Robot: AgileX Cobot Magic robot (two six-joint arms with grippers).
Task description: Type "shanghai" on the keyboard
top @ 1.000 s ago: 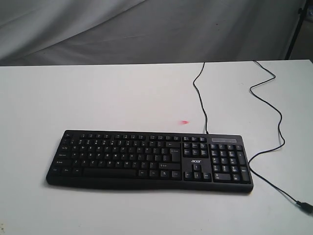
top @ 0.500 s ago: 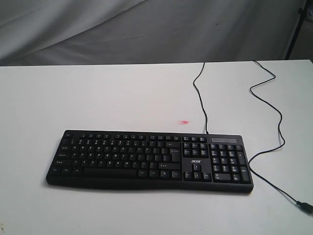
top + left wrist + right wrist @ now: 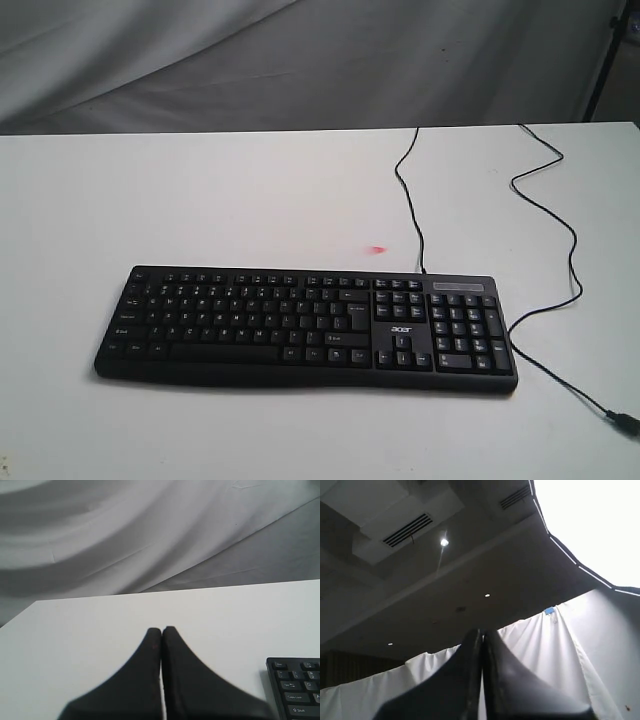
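Observation:
The wide black keyboard (image 3: pixel 305 328) with white-lettered keys and a small white logo lies flat on the white table (image 3: pixel 230 200), near its front edge. Its thin black cable (image 3: pixel 411 200) runs back from the rear edge. Neither arm shows in the exterior view. In the left wrist view my left gripper (image 3: pixel 162 629) is shut with nothing between its fingers, low over bare table, and a corner of the keyboard (image 3: pixel 296 687) lies off to one side. My right gripper (image 3: pixel 482 631) is shut and empty, pointing up at the ceiling and a white curtain (image 3: pixel 560 650).
The keyboard's black cable (image 3: pixel 560 220) snakes back across the table's right side to a plug (image 3: pixel 622 421) at the front right. A small pink mark (image 3: pixel 377 250) sits on the table just behind the keyboard. Grey cloth (image 3: pixel 300 60) hangs behind the table.

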